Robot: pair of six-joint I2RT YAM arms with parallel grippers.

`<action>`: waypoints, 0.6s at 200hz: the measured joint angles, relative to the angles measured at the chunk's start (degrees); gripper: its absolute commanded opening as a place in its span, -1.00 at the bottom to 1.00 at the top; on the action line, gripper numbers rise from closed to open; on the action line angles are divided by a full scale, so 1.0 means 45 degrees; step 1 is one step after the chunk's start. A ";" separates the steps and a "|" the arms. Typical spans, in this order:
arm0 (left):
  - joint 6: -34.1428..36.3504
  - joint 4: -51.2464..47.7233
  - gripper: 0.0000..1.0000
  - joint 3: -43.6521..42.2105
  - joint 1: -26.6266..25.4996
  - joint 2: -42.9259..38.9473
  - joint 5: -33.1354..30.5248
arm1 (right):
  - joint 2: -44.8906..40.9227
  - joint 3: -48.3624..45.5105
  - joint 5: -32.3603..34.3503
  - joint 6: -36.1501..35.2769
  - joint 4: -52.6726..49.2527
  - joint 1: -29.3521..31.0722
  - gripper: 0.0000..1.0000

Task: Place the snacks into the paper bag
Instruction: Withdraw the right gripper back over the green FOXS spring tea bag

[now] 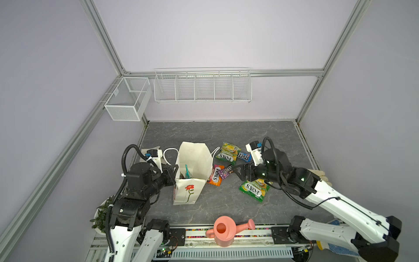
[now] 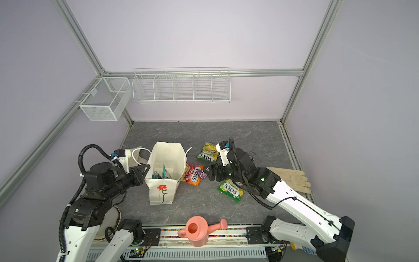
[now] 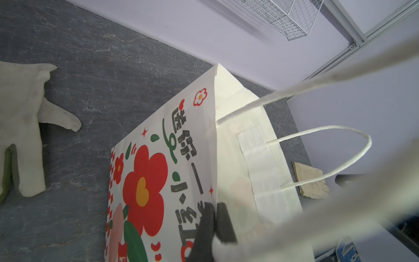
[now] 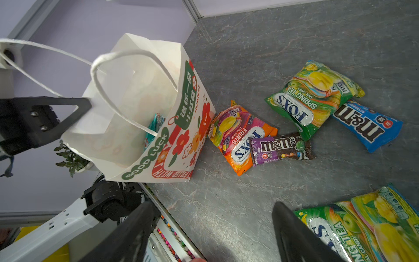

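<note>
- Currently a tall cream-white paper bag with white cord handles and a red flower on its front (image 1: 187, 191) (image 2: 161, 191) stands upright and open on the grey stone-patterned tabletop (image 1: 226, 208).
- The left gripper (image 1: 175, 172) (image 3: 214, 211) is pinched tight on the bag's left rim, one finger inside the paper wall and one outside.
- Two teal-white packs (image 1: 187, 173) (image 2: 162, 174) (image 4: 155, 122) stand inside the bag, near its front wall.
- An orange-purple FOX'S packet (image 1: 216, 175) (image 4: 235, 133) lies flat against the foot of the bag's right side.
- A small purple M&M's pack (image 1: 226, 171) (image 4: 278, 147) overlaps that packet's edge away from the bag.
- A green-yellow FOX'S bag (image 1: 227, 153) (image 4: 313, 97) lies right of the bag and farther back, with a small blue M&M's pack (image 1: 244, 157) (image 4: 367, 124) touching its right side.
- A second green-yellow FOX'S bag (image 1: 255, 189) (image 2: 231, 189) lies well right of the bag, under the right arm.
- The right gripper (image 1: 237, 171) (image 4: 213, 204) is right of the bag, just beyond the purple pack, its jaws spread wide and holding nothing.
</note>
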 measured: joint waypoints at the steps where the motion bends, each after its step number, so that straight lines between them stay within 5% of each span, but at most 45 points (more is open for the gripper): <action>1: -0.0005 0.0005 -1.00 0.0000 0.0000 0.0000 0.0005 | -0.0010 -0.0049 0.0005 0.0024 0.0000 -0.0010 0.77; 120: -0.0617 0.0291 -1.00 -0.0141 0.0000 0.0083 0.0019 | -0.1860 -0.3483 -0.0335 0.1336 -0.0083 -0.2229 0.79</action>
